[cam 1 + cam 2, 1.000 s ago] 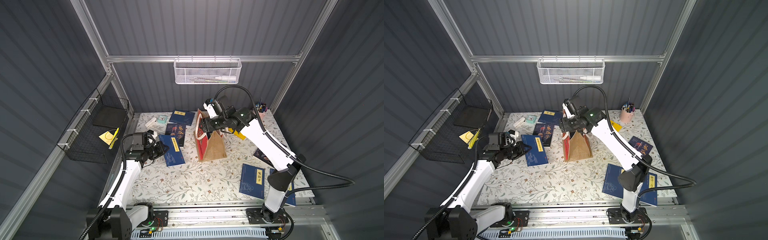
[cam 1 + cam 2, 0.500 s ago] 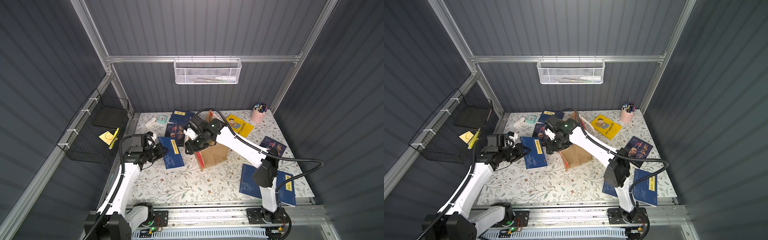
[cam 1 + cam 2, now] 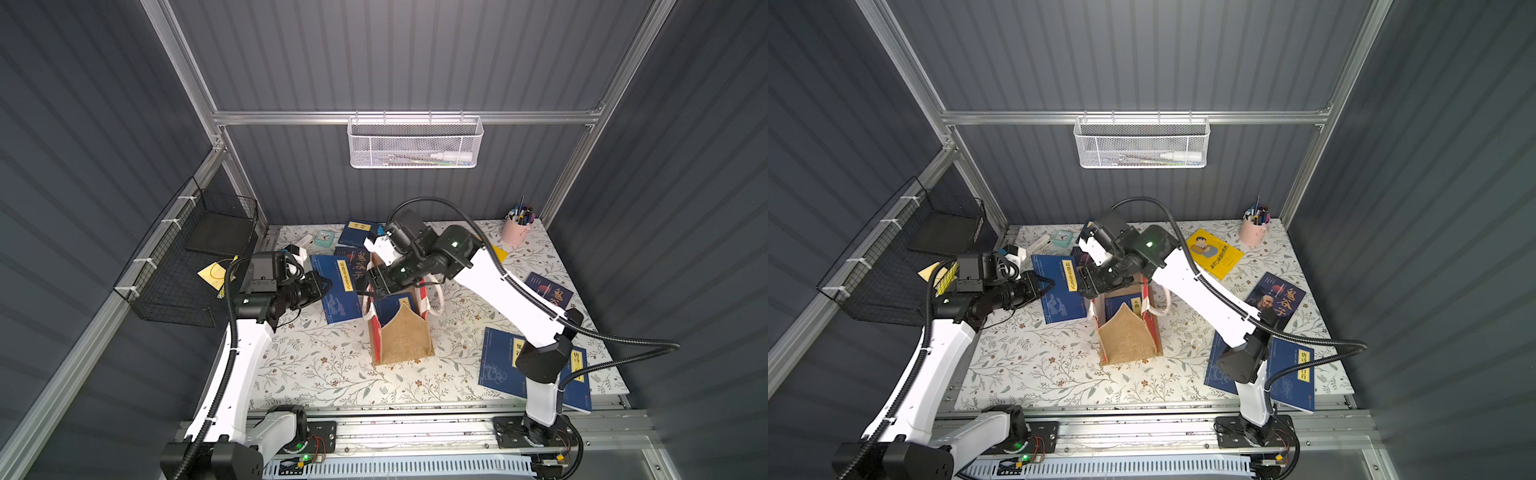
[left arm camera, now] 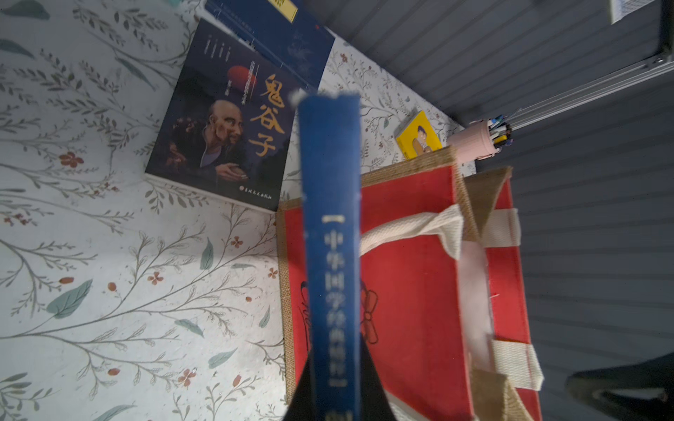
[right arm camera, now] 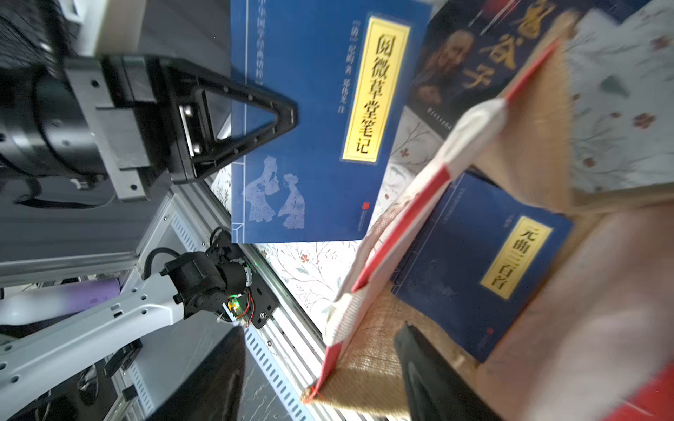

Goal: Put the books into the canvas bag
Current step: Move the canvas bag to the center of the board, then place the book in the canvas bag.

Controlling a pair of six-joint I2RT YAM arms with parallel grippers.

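Note:
My left gripper (image 3: pixel 326 286) (image 4: pixel 337 386) is shut on a navy blue book (image 3: pixel 338 289) (image 4: pixel 332 237), gripping its spine edge and holding it just left of the canvas bag (image 3: pixel 401 338) (image 3: pixel 1125 343). My right gripper (image 3: pixel 376 289) (image 5: pixel 321 379) is open at the bag's mouth. The bag's left wall (image 5: pixel 364 350) lies between its fingers, one inside and one outside. Another blue book (image 3: pixel 392 305) (image 5: pixel 485 262) lies inside the bag. More books lie on the table: a portrait one (image 4: pixel 226 120), a yellow one (image 3: pixel 1214 253), and blue ones (image 3: pixel 498 361) at the front right.
A mint clock (image 3: pixel 323 238) and a pink pen cup (image 3: pixel 515 230) stand at the back. A black wire basket (image 3: pixel 187 266) hangs on the left wall and a white mesh basket (image 3: pixel 413 143) on the back wall. A further portrait book (image 3: pixel 548 291) lies under the right arm.
The right gripper swung to the bag's left rim, and the bag has shifted toward the table's front with its mouth spread. The left gripper and its book have barely moved.

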